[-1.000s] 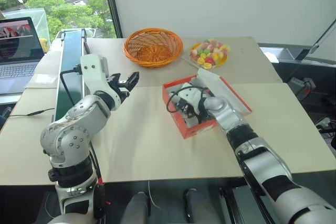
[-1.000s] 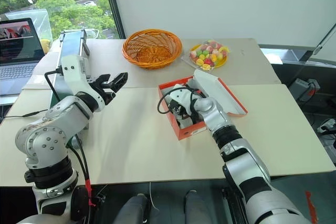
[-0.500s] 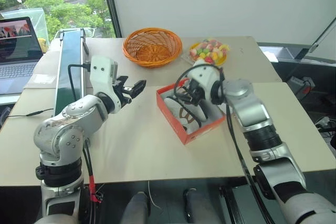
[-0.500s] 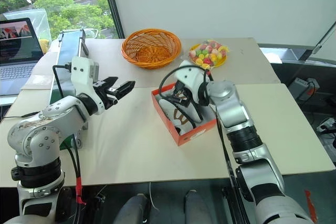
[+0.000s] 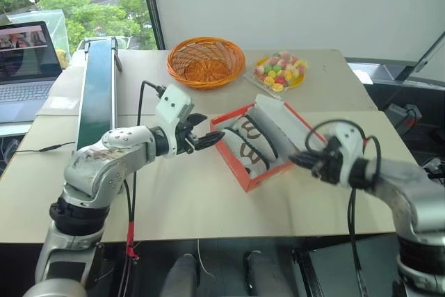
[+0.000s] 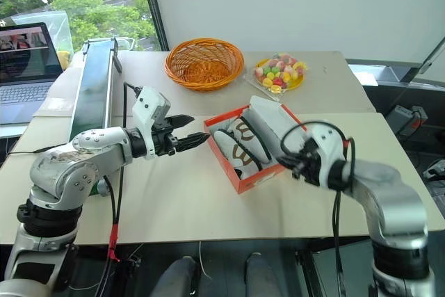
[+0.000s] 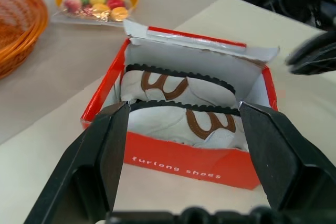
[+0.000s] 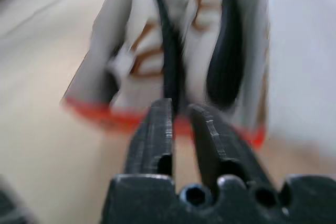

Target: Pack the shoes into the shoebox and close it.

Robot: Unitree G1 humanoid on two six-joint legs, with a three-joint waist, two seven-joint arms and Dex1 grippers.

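The red-orange shoebox (image 5: 235, 170) stands open at the table's middle, its white-lined lid (image 5: 281, 117) raised along the far right side. Both shoes (image 7: 176, 85), cream with brown markings and black soles, lie on their sides inside it, side by side. My left gripper (image 5: 211, 140) is open, its fingertips just short of the box's left corner; in the left wrist view its fingers (image 7: 102, 153) frame the box. My right gripper (image 5: 297, 161) hovers off the box's near right end, shut on nothing, as its own wrist view (image 8: 179, 107) shows.
An orange wicker basket (image 5: 205, 60) and a plate of coloured sweets (image 5: 279, 71) stand at the back. A long green strip (image 5: 97, 92) and a laptop (image 5: 24, 57) are at the far left. Bare tabletop lies in front of the box.
My right gripper has pulled back out of the box toward the near right and shut. My left gripper has swung right to the box's left corner. The lid now stands raised.
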